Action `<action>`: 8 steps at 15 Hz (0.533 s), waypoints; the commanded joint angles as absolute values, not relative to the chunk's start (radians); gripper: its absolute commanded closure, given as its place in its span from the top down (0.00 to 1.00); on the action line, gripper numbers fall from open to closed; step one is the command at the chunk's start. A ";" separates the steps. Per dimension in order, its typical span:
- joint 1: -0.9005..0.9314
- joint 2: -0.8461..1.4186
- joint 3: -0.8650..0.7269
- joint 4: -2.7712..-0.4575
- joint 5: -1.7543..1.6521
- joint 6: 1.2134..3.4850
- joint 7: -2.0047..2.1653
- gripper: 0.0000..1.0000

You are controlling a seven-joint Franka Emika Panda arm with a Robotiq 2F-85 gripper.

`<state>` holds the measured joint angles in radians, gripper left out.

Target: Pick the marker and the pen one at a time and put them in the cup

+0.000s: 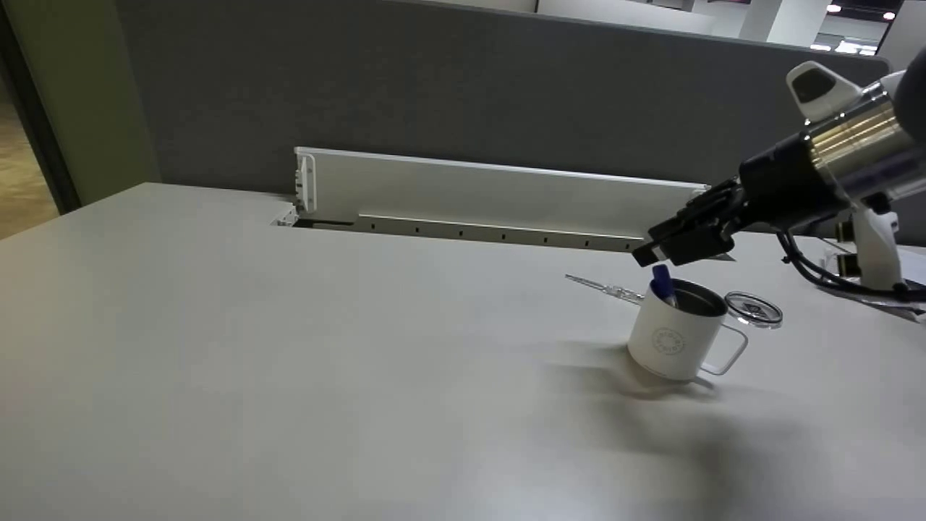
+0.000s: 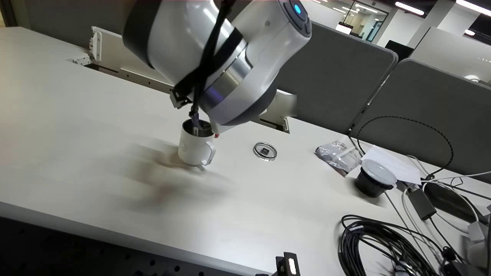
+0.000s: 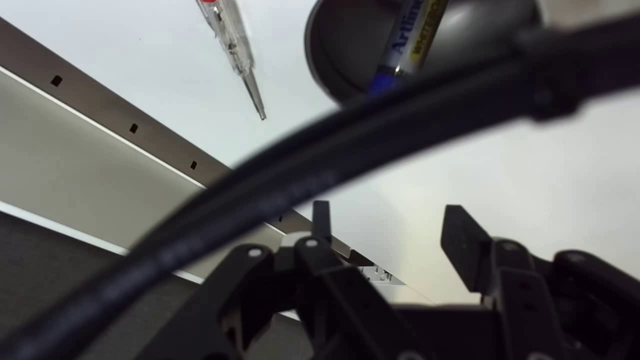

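With its two fingers standing apart, the gripper shows an open gap in the wrist view, through which the pale table is seen. In an exterior view it is placed a little above the cup, near to the top of the marker; whether these two are touching, I cannot tell. The cup is white and stands upright on the table. The marker is already inside of it, tilted, with its blue end above the rim (in the wrist view a thick black cable passes in front and covers this end partly, but some letters on the barrel can be read). The pen, which has a transparent body and a thin metal tip, lies outside of the cup, on the table; in an exterior view one part of it is hidden behind the cup. At the handle side of the cup, a round lid lies flat. Well apart from these, in an exterior view, are a plastic bag, a dark tub and a coil of cable.
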<state>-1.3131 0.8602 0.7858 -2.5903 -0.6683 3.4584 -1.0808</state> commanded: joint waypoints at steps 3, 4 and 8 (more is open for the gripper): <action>-1.200 0.645 0.779 -2.541 -0.612 3.411 -0.900 1.00; -1.174 0.636 0.777 -2.496 -0.592 3.368 -0.870 1.00; -0.957 0.599 0.656 -2.244 -0.425 3.130 -0.856 1.00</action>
